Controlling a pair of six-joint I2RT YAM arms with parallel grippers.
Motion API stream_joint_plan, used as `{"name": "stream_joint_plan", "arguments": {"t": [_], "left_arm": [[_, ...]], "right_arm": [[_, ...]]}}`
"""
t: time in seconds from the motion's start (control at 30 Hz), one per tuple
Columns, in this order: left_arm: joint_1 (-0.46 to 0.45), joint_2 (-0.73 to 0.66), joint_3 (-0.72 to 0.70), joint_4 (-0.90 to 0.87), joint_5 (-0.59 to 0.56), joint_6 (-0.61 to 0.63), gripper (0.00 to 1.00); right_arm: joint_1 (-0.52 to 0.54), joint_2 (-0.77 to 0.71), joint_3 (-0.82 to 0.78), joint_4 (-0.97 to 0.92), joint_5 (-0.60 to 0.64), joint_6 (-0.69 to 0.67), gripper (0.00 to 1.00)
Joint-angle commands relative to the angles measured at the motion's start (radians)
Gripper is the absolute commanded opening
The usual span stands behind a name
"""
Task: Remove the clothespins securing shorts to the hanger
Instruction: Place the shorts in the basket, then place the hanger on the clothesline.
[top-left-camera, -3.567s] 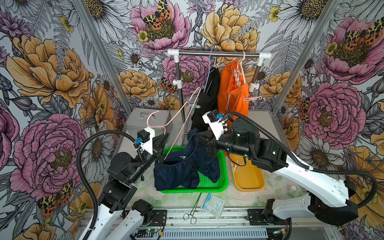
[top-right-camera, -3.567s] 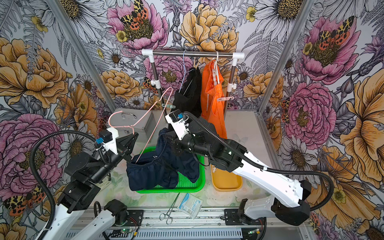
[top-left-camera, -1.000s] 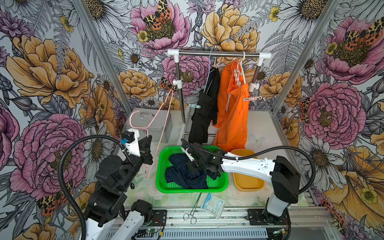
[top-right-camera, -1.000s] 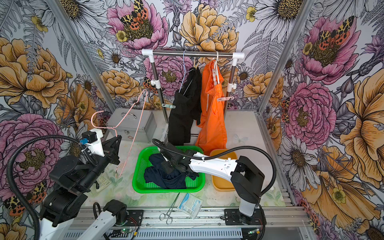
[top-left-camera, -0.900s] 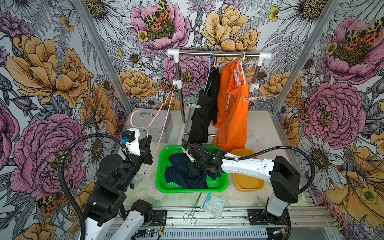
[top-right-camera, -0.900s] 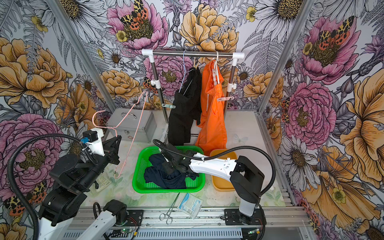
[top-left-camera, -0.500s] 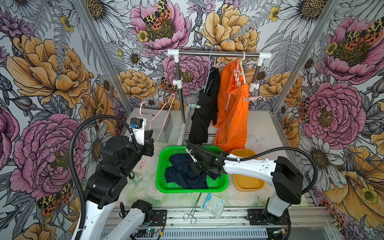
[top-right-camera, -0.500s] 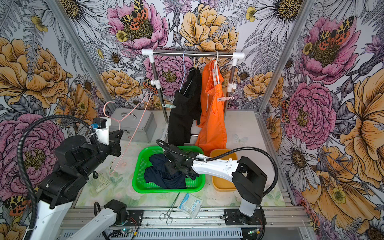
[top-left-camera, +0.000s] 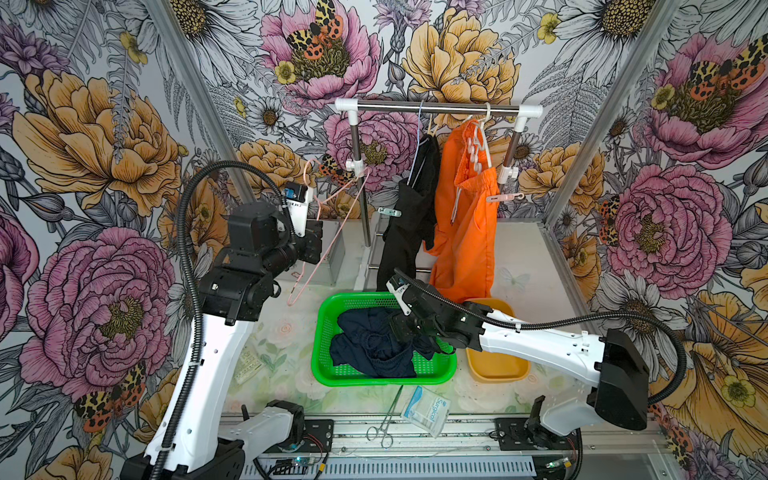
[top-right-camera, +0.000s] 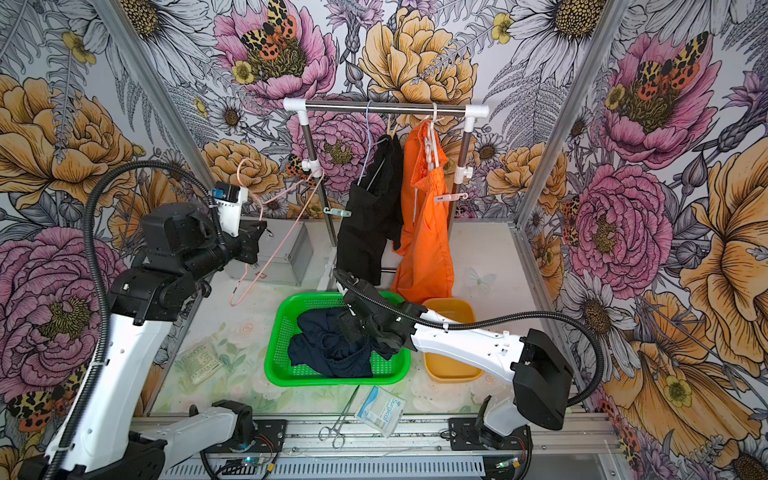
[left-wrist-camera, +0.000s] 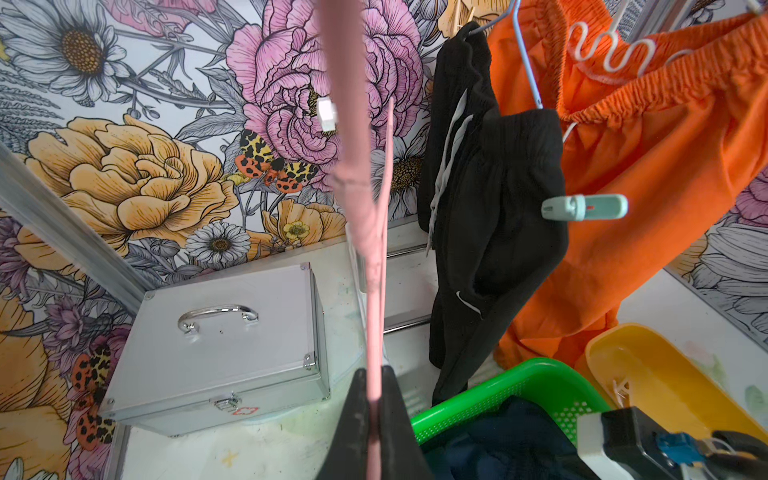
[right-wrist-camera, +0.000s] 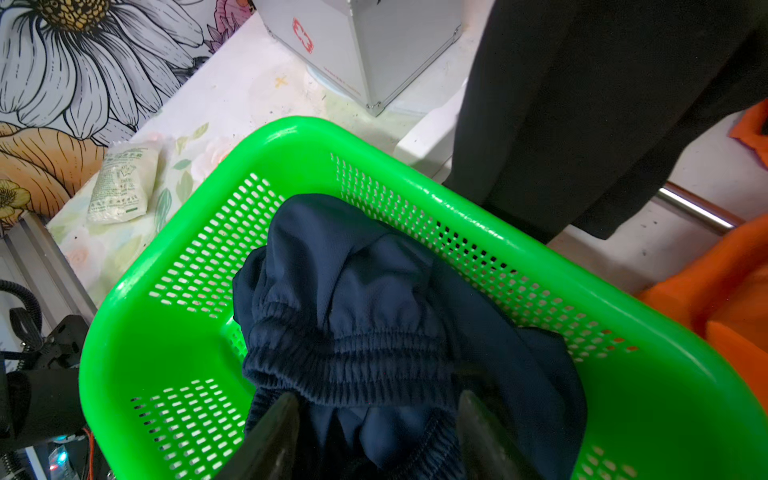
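Left fingers (left-wrist-camera: 353, 419) clamp the pink hanger (left-wrist-camera: 376, 291), ten o'clock of the basket (top-left-camera: 323, 332). Right fingers (right-wrist-camera: 274, 440) gape astride navy shorts (right-wrist-camera: 345, 291), seemingly gripping nothing.

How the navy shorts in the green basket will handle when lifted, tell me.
The navy shorts lie crumpled in folds in the green basket, so they will probably hang limp and drape from any single pinch. The thin fabric looks light for its bulk. The gathered elastic waistband is likely the thickest, surest place to grip.
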Motion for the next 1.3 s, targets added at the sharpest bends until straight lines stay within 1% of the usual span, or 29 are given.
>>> {"name": "stream_joint_plan", "arguments": {"t": [0.0, 0.17, 0.3, 0.5, 0.67, 0.7, 0.73, 0.77, 0.8, 1.07, 1.27], "left_arm": [[-0.033, 0.061, 0.083, 0.027, 0.04, 0.022, 0.0], [-0.044, 0.191, 0.208, 0.027, 0.045, 0.022, 0.0], [-0.057, 0.318, 0.343, 0.027, 0.038, 0.013, 0.0], [-0.077, 0.501, 0.547, 0.027, 0.0, -0.013, 0.0], [-0.102, 0.651, 0.746, 0.026, -0.06, -0.046, 0.0], [-0.102, 0.702, 0.778, 0.027, -0.062, -0.056, 0.0], [-0.102, 0.733, 0.81, 0.027, -0.064, -0.07, 0.0], [-0.102, 0.759, 0.84, 0.026, -0.074, -0.084, 0.0], [-0.102, 0.782, 0.863, 0.026, -0.082, -0.093, 0.0], [-0.106, 0.913, 1.002, 0.036, -0.168, -0.172, 0.0], [-0.106, 0.949, 1.023, 0.059, -0.179, -0.198, 0.0]], "right_arm": [[-0.008, -0.056, -0.017, 0.009, 0.041, -0.006, 0.64], [-0.015, -0.111, -0.032, 0.009, 0.065, -0.004, 0.66], [-0.021, -0.145, -0.039, 0.01, 0.075, -0.002, 0.68], [-0.023, -0.181, -0.056, 0.015, 0.092, 0.011, 0.71], [-0.027, -0.206, -0.068, 0.03, 0.097, 0.018, 0.75], [-0.028, -0.209, -0.068, 0.03, 0.098, 0.019, 0.76], [-0.028, -0.211, -0.068, 0.031, 0.099, 0.019, 0.77], [-0.028, -0.213, -0.068, 0.031, 0.101, 0.019, 0.92], [-0.028, -0.215, -0.068, 0.032, 0.101, 0.02, 1.0], [-0.028, -0.212, -0.071, 0.055, 0.102, 0.025, 1.0], [-0.027, -0.206, -0.075, 0.063, 0.103, 0.036, 1.0]]}}
